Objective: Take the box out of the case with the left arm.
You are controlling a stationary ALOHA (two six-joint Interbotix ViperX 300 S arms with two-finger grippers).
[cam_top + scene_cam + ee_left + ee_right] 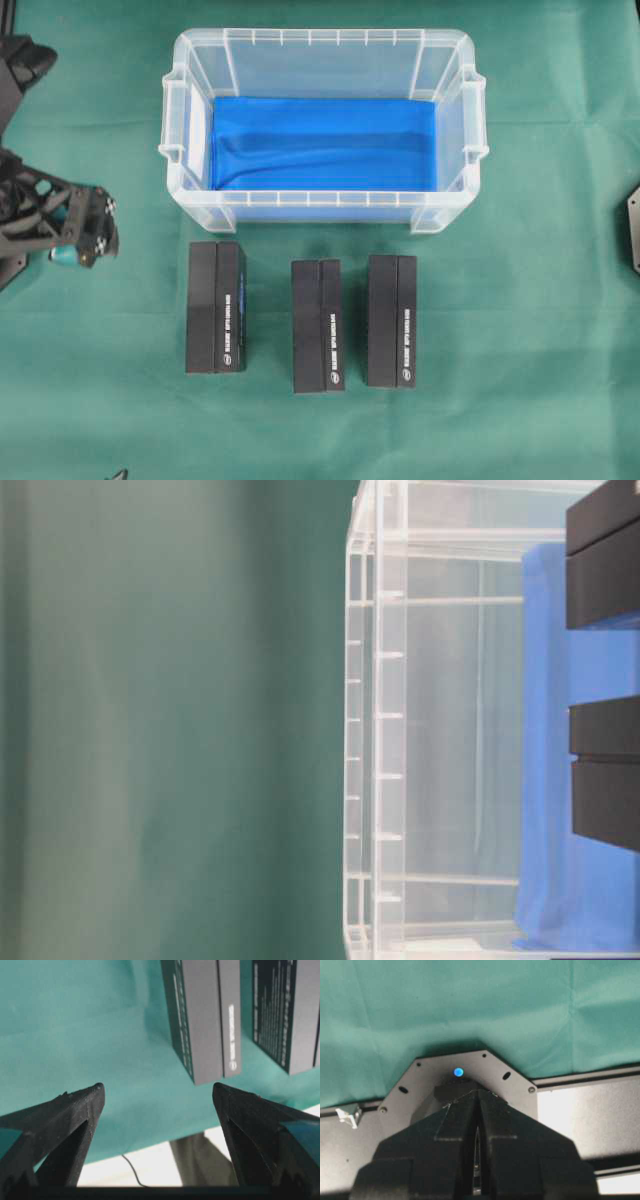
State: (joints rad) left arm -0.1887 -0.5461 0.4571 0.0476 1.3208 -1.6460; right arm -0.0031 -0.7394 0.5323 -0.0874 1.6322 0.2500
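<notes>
Two black fingers (75, 1120) of the left gripper (157, 1092) stood spread wide apart with nothing between them, poised over the green cloth (75, 1025) just short of the nearest black box (202, 1020). Seen from overhead, the left arm (60, 215) sat at the left edge of the table, a bit of teal pad showing at its tip, well apart from the case (322, 65) and off to the left of the boxes. Beyond it, three black boxes lay side by side on the cloth in front of the case: the left box (215, 307) nearest the arm, the middle box (317, 325) set a little lower in the view, and the right box (391, 321). The clear case stood just behind them with only the blue sheet (322, 143) visible on its bottom. The right gripper (477, 1110) was pressed together above a black plate (470, 1072) at the cloth's edge, holding nothing.
</notes>
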